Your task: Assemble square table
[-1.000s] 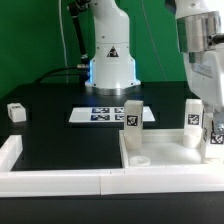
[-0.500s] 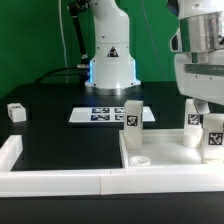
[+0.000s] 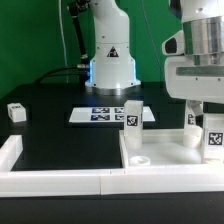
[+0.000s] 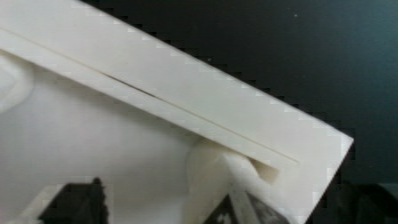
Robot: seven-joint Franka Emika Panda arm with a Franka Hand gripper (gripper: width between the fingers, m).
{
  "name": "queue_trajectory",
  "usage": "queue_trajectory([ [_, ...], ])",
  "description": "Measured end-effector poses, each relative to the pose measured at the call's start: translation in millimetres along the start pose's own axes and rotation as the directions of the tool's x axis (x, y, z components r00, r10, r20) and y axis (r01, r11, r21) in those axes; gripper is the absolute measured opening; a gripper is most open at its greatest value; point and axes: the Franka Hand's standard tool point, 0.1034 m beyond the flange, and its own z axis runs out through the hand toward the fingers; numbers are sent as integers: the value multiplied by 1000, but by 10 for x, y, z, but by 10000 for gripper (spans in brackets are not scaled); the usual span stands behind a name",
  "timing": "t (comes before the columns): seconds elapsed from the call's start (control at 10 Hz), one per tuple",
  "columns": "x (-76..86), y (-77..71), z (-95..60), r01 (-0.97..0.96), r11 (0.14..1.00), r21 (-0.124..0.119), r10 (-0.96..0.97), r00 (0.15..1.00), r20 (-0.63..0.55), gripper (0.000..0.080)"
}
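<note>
The gripper [image 4: 151, 203] is lifting clear at the exterior view's right. A second ago it was down over the near leg [image 3: 213, 138], jaws narrower; now they are standing wide, holding nothing. That leg is standing upright on the square table top [image 3: 165, 152], lower right of frame, a second leg [image 3: 192, 120] just behind. Judging it released; the loose leg [image 3: 15, 111] at far left is probably next.

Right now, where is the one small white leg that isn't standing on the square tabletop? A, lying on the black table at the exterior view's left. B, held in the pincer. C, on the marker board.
A: the leg lies by itself on the black table at the exterior view's left, well apart from the marker board.
</note>
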Motion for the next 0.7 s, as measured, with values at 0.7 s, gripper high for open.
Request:
queue_trajectory([
  [0.7,143,-141,-24,336,942,2,-335,940,-63,558],
])
